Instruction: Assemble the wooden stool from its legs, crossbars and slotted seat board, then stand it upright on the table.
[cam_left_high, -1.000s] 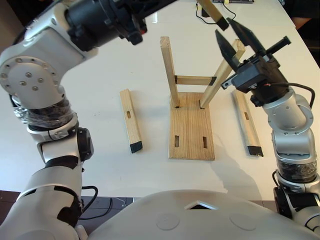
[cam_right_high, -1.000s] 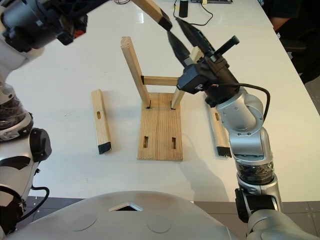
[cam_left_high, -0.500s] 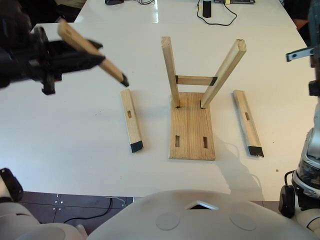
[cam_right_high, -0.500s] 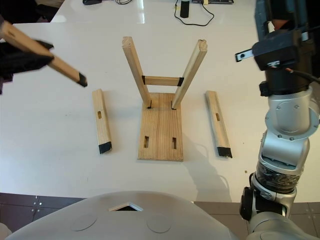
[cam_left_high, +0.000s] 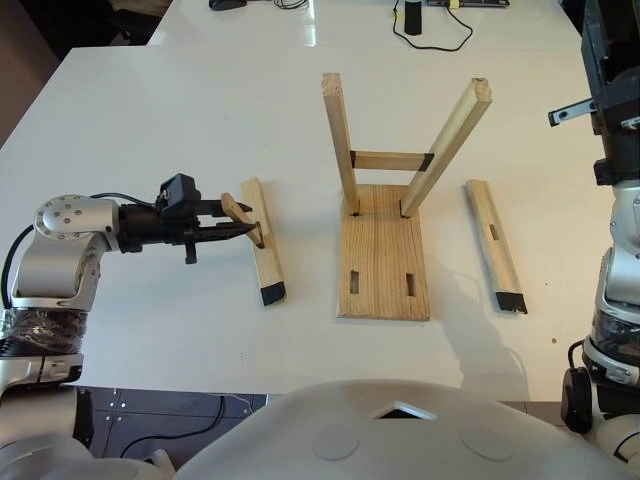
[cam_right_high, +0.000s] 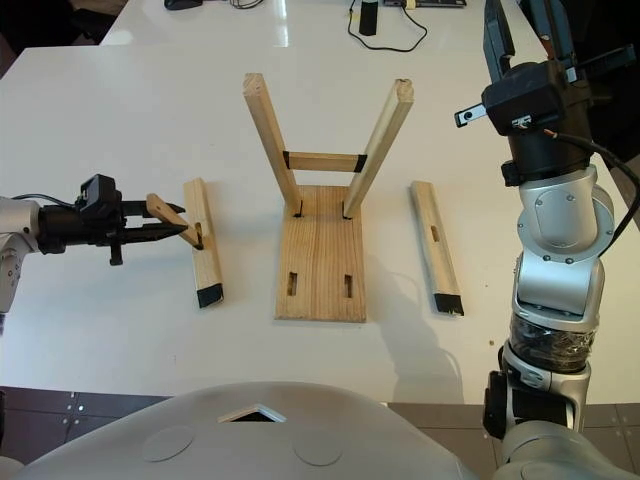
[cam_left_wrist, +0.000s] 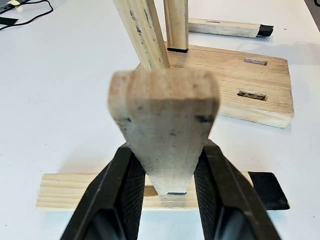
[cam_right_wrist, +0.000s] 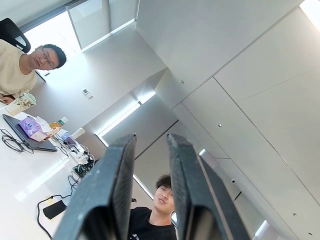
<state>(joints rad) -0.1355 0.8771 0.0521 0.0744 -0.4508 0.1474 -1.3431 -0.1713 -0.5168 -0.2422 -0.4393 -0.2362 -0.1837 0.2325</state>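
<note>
While the left gripper (cam_left_high: 246, 230) is clamped on a short bar (cam_left_high: 238, 211), its jaws sit low over the table (cam_left_high: 180, 110), and a flat leg (cam_left_high: 266, 250) lies right under their tips. Further out past those tips lies the board (cam_left_high: 383, 260), with two standing legs (cam_left_high: 340, 140) in its slots and a second bar (cam_left_high: 390, 160) joining them. The right gripper (cam_right_high: 520, 30) is up high, well away from all the wood, with its jaws apart and pointing up.

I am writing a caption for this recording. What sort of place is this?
Probably an office or meeting room: a large white table, a black cable at its far edge, and, in the right wrist view, a laptop under a panelled ceiling.
</note>
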